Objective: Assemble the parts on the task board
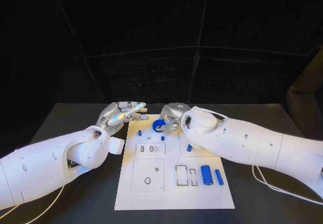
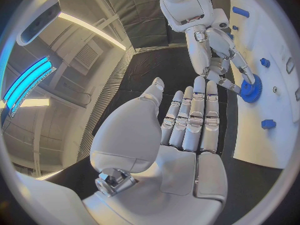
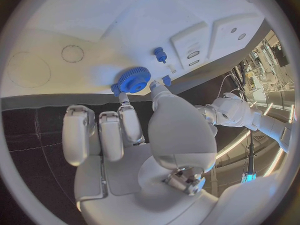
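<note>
Two fingertips of the right hand [image 1: 176,116] pinch the gear [image 1: 159,125] on the board [image 1: 135,198]; left hand [image 1: 123,114] spread, empty.

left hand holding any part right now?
No: the left hand is flat and empty, fingers straight, while the right hand touches the blue gear.

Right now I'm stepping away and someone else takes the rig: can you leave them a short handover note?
Left robot hand: fingers straight, holding nothing, beside the white board's far left corner.
Right robot hand: pinching the blue gear at the board's far end.
Two blue cylinders lie by the near slots; small blue pegs sit mid-board.
Done: gear picked up or being seated, can't tell.
Left: cylinders, probably the pegs.
</note>
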